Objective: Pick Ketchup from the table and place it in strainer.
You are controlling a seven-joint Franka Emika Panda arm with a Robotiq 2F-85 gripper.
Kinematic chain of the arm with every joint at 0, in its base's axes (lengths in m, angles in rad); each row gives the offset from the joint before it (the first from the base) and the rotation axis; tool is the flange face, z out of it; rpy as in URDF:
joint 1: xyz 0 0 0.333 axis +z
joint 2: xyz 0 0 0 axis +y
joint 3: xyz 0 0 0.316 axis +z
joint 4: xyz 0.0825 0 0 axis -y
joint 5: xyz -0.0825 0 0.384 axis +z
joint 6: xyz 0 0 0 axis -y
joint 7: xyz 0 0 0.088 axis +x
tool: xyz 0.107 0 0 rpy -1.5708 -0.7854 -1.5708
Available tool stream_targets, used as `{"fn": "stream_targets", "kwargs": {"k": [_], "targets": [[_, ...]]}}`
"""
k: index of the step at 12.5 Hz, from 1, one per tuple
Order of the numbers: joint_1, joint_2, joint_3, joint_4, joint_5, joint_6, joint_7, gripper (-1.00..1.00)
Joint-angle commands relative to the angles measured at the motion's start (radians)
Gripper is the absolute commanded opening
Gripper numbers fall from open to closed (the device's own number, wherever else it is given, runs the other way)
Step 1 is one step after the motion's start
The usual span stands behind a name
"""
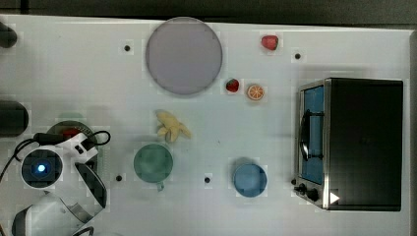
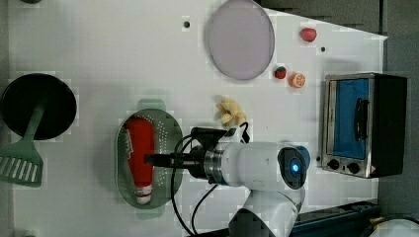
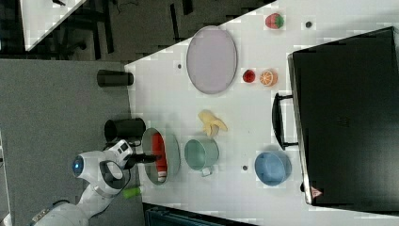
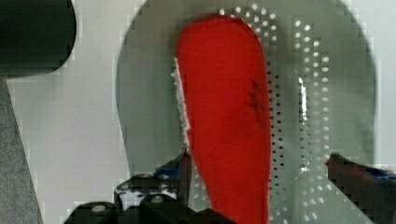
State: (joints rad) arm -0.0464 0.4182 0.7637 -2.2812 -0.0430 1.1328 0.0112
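The Ketchup point(image 2: 140, 148), a long red squeeze bottle with a whitish cap, lies flat inside the pale green strainer point(image 2: 168, 123), cap toward the left view's bottom. My gripper point(image 2: 148, 159) hovers just over the bottle's narrower half. In the wrist view the Ketchup point(image 4: 224, 116) rests on the perforated floor of the strainer point(image 4: 317, 70). There my gripper point(image 4: 258, 158) is open: one finger stands close beside the bottle and the other well clear of it. The right view has the Ketchup point(image 3: 158, 150) in the strainer point(image 3: 171, 150) under the gripper point(image 3: 153, 158).
A pale green cup point(image 1: 153, 163), a peeled banana point(image 1: 171, 125) and a blue bowl point(image 1: 249, 179) stand mid-table. A grey-lilac plate point(image 1: 183, 55), small fruits point(image 1: 232, 85) and a toaster oven point(image 1: 354, 142) lie beyond. A black pan point(image 2: 39, 106) with a green spatula point(image 2: 22, 158) sits near the strainer.
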Motion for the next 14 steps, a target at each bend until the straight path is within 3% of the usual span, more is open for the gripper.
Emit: {"fn": "stream_targets", "kwargs": {"k": [1, 7, 10, 14], "targets": [[-0.021, -0.113, 0.013, 0.04, -0.004, -0.047, 0.103, 1.0], [-0.142, -0.397, -0.032, 0.184, 0.022, -0.56, 0.109, 1.0], [-0.182, -0.478, -0.141, 0.273, 0.11, -0.734, 0.084, 1.0], [-0.194, -0.537, -0.352, 0.35, 0.125, -0.884, -0.019, 1.0]]}}
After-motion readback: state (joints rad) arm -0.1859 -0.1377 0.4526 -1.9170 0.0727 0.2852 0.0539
